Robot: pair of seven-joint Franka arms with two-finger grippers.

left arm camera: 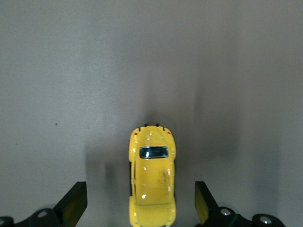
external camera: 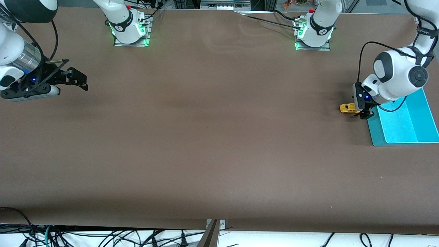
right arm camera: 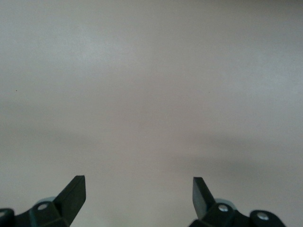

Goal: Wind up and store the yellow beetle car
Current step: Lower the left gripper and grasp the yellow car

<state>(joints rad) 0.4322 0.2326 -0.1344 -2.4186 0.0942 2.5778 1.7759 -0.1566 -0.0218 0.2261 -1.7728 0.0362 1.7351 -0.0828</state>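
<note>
The yellow beetle car sits on the brown table beside the blue tray, at the left arm's end. In the left wrist view the car lies between my open fingers, with clear gaps on both sides. My left gripper is low at the car's end nearest the tray, open and not gripping. My right gripper is open and empty, held above the table at the right arm's end, waiting. Its wrist view shows only bare table between the fingers.
The blue tray with a raised cyan wall stands close beside the left gripper. The two arm bases stand at the table's back edge. Cables hang past the table's front edge.
</note>
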